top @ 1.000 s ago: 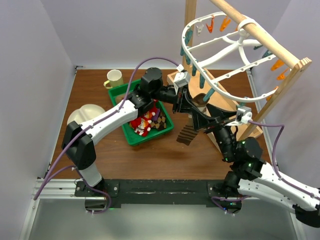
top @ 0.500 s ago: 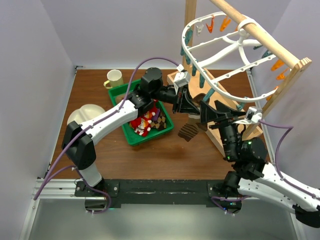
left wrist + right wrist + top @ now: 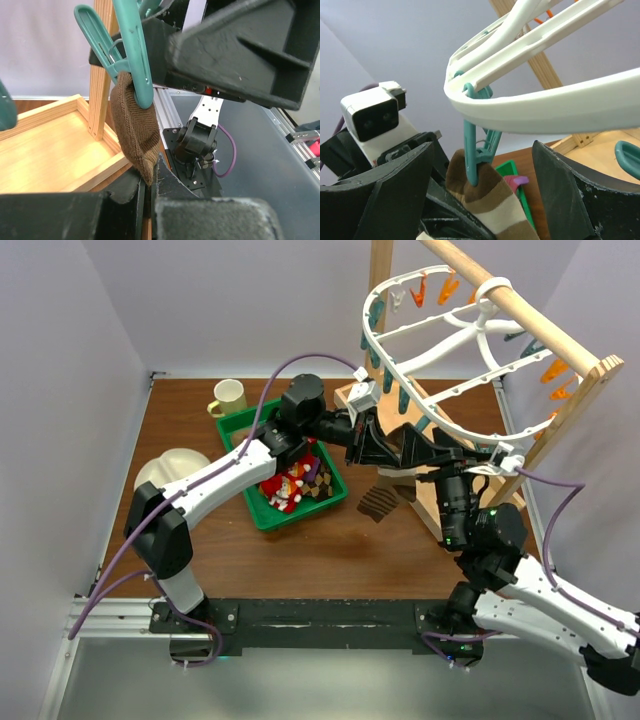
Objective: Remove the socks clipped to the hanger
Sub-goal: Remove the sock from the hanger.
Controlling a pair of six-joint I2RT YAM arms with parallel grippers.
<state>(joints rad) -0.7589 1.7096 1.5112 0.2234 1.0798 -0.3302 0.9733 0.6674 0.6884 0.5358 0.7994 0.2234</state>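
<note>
The white oval hanger [image 3: 440, 335] hangs from a wooden rail, with teal and orange clips along its rim. A brown and cream striped sock [image 3: 378, 503] hangs from a teal clip [image 3: 477, 150] at the hanger's near-left rim [image 3: 545, 105]. My left gripper [image 3: 378, 448] is shut on the sock's upper part, its fingertips meeting low in the left wrist view [image 3: 147, 187]. My right gripper [image 3: 420, 452] is open. In the right wrist view [image 3: 480, 190] its fingers [image 3: 575, 190] stand either side of the clip and sock [image 3: 490, 205] without touching.
A green bin [image 3: 262, 515] left of the hanger holds several red and patterned socks [image 3: 290, 485]. A cream mug [image 3: 228, 397] and a white bowl [image 3: 170, 468] stand at the left. The wooden stand [image 3: 520, 305] and its base tray [image 3: 45, 150] lie under the hanger.
My right gripper has risen and moved toward the hanger's rim, and now straddles the teal clip. The left gripper has kept its hold on the sock.
</note>
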